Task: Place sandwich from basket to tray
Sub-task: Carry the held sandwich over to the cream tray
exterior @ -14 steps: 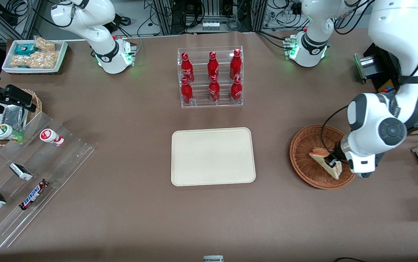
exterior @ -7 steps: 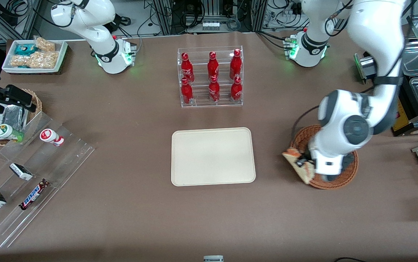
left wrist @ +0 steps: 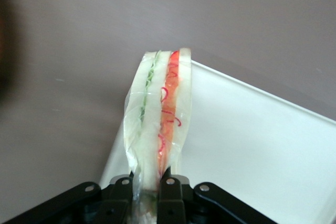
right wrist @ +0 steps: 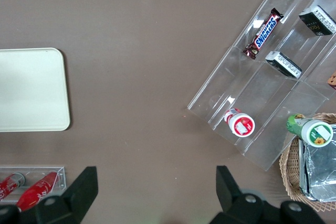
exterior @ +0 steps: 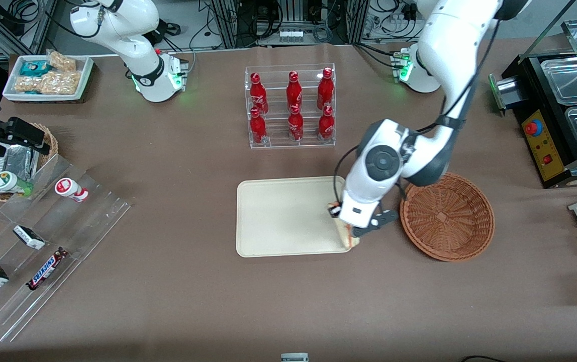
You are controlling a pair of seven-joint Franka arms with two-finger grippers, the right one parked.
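Fingers (left wrist: 169, 192) clamp the sandwich (left wrist: 160, 124) by its base, and we see it jutting straight out from them, long axis pointing away from the gripper (exterior: 343, 225). We hang it right over the tray (exterior: 278, 216) rim, at the edge nearest the basket (exterior: 447, 216), now empty. We judge that setting it down needs a carry further in over the tray.

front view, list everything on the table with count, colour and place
sandwich: 1, white with red and green filling, held over the tray's edge nearest the basket
tray: 1, cream, table centre
basket: 1, reddish-brown wicker, beside the tray, toward the working arm's end
cola bottles: 6, red, in a clear rack
snickers bar: 1, brown, on the clear stepped stand
white bin: 1, holding snacks
gripper: 1, black fingers shut on the sandwich
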